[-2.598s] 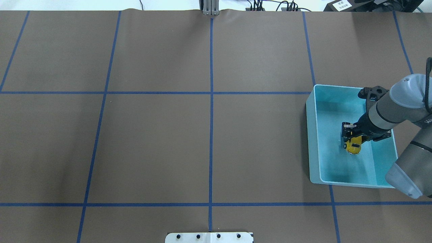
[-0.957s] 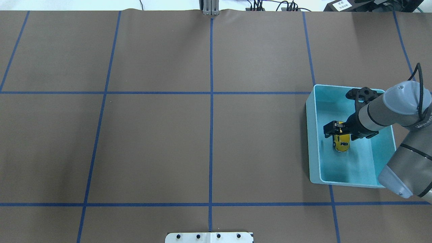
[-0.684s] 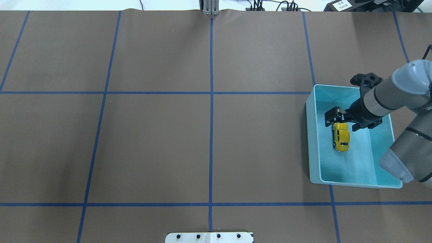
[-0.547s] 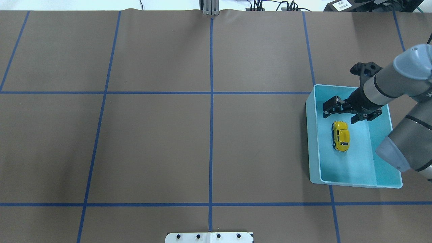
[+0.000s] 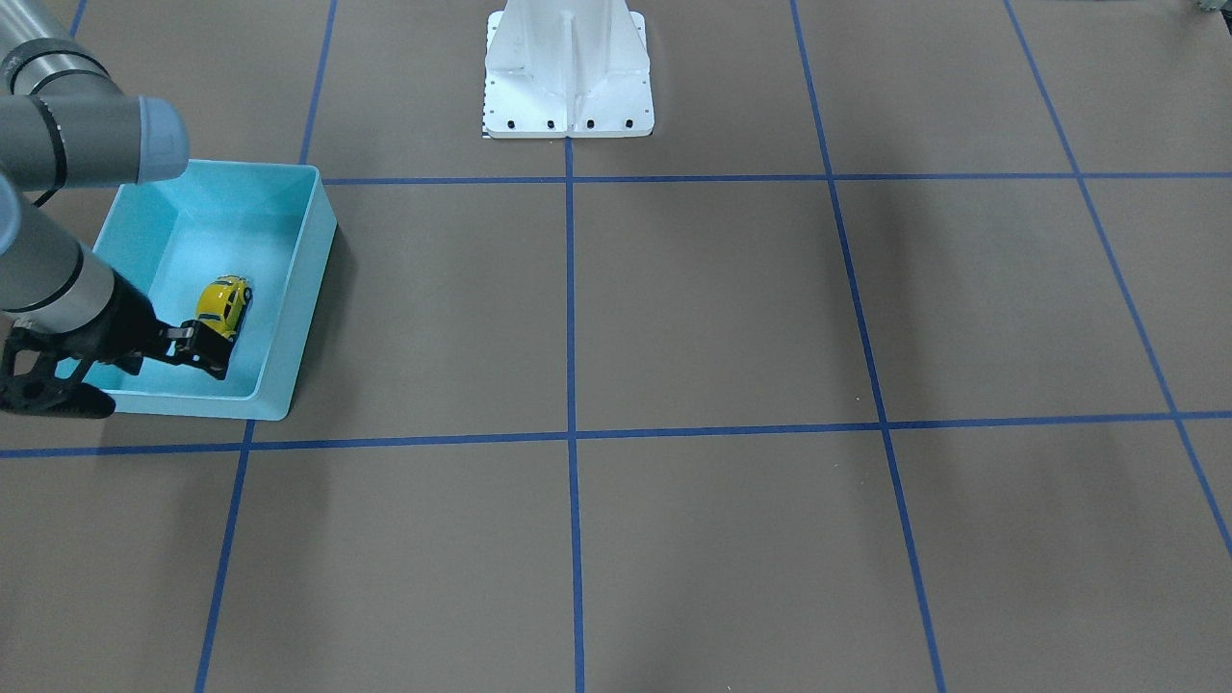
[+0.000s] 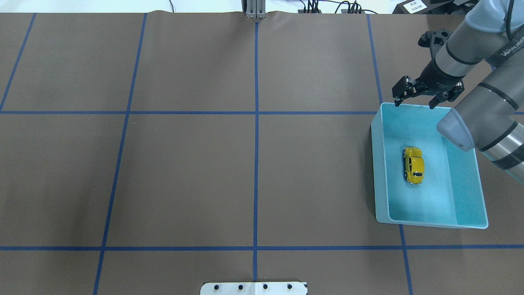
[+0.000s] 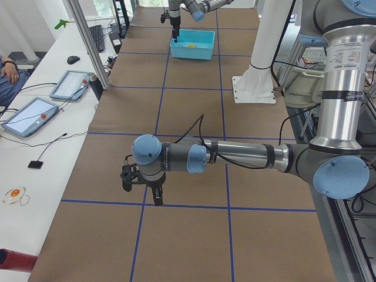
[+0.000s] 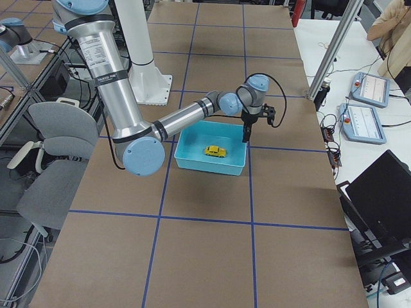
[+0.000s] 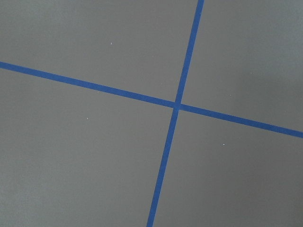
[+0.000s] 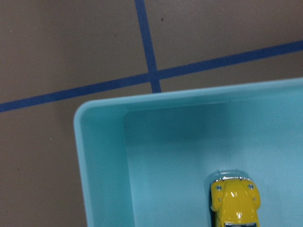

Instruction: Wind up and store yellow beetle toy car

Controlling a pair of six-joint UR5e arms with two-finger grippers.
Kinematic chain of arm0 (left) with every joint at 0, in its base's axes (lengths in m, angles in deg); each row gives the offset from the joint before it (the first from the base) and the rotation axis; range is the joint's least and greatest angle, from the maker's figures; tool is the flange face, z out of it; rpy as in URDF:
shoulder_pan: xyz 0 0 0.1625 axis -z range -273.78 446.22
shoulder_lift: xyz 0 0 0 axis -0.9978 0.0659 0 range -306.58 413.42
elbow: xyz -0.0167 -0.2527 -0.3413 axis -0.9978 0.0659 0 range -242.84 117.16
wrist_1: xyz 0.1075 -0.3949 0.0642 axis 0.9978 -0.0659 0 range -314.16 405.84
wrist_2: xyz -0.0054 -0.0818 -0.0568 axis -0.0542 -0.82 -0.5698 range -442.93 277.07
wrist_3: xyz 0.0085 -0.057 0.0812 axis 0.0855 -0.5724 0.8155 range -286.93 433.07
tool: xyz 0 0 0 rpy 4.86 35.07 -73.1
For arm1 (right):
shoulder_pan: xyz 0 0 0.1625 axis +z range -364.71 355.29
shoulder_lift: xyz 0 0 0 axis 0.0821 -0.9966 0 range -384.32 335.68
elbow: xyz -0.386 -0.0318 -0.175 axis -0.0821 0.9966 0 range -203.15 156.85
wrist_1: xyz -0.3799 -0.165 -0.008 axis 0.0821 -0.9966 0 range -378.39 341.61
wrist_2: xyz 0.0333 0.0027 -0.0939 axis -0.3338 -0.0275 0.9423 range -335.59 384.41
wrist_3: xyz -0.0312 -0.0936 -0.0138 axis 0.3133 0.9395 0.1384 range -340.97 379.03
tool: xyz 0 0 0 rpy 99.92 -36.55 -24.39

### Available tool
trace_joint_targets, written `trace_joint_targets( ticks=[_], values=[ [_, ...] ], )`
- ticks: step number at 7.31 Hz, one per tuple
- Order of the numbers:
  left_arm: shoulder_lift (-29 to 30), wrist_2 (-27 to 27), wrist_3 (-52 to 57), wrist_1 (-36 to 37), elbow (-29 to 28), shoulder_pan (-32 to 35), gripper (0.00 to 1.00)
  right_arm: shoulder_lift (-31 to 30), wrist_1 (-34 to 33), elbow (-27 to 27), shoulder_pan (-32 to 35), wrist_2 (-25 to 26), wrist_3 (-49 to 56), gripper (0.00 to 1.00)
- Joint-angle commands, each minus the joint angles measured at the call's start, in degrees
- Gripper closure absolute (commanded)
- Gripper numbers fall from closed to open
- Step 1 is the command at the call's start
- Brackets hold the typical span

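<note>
a: front view: yellow beetle toy car (image 5: 224,301) sits on the blue bin (image 5: 313,245) floor. stored?
b: looks done. overhead: right gripper (image 6: 414,105) spread wide, empty, above the bin's far rim. left view: left gripper (image 7: 142,194) well apart from the bin, can't tell its state.

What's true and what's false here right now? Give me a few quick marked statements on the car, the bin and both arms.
1. The yellow beetle toy car lies inside the light blue bin. True.
2. The right gripper is shut on the car. False: it is open and empty, up by the bin's rim on the side away from the robot, apart from the car.
3. The car lies on its roof. False: it sits roof up on the bin floor.
4. The left gripper hangs over bare table, far from the bin. True.
</note>
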Motion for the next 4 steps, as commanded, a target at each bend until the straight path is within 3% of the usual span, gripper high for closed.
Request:
trace_joint_targets(
  ticks=[1,3,4],
  values=[
    [0.0,0.03,-0.03,0.01,0.07,0.0,0.0,3.37,-0.69,8.4,7.4,-3.01,11.5,0.01],
    [0.0,0.03,-0.12,0.19,0.16,0.0,0.0,2.78,-1.21,14.47,15.9,-4.85,29.91,0.01],
    [0.0,0.03,-0.12,0.19,0.16,0.0,0.0,-0.28,-2.96,14.24,20.13,-6.52,36.96,0.01]
  ],
)
